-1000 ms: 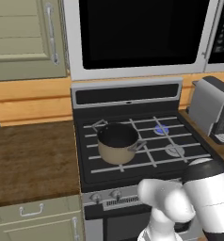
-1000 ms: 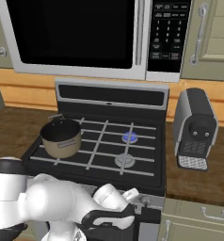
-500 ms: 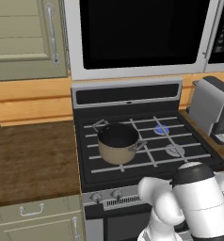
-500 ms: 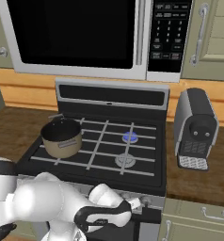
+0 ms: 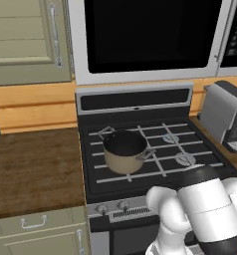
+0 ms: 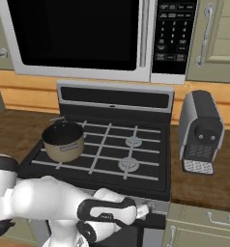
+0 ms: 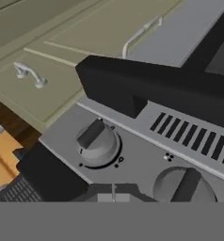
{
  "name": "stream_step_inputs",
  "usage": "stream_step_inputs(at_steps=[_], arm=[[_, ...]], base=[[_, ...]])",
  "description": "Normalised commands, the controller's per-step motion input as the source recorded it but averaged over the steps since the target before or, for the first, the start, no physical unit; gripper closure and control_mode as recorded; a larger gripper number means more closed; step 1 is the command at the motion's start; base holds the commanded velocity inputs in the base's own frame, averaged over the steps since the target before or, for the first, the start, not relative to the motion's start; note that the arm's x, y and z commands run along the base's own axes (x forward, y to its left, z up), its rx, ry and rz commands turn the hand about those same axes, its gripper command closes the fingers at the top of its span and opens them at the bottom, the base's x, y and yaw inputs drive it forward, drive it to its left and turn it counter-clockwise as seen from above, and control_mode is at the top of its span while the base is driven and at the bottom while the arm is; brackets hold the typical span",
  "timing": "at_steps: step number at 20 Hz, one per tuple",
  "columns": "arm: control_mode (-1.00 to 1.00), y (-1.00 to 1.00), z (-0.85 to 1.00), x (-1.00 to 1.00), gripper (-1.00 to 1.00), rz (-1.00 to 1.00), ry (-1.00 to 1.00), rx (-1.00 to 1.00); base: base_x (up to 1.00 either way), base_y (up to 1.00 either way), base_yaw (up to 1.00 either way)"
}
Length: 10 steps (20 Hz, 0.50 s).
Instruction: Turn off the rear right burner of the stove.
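Now the gripper (image 6: 145, 210) sits low at the right end of the stove (image 6: 150, 170), against its silver front strip; whether its fingers are spread or closed I cannot tell. Up and beyond it, near the back of the cooktop, the rear right burner (image 6: 133, 141) shows a plain grey cap with no blue ring. Just ahead of the gripper in the hand view are two round knobs: one knob (image 7: 98, 142) with its raised bar angled, and a second knob (image 7: 184, 185) close to the bottom edge. I judge each knob rigid, smooth and light to turn; pinching across the raised bar should give the surest hold.
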Motion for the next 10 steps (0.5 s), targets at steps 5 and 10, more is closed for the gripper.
stream_step_inputs(at_steps=[5,10], arm=[[-1.00,-0.20,-0.19,-0.05,1.00,-0.44,0.00,0.03],[-1.00,-0.28,-0.63,0.00,1.00,-0.93,0.06,0.04]], base=[[0.00,0.00,0.00],[0.00,0.00,0.00]])
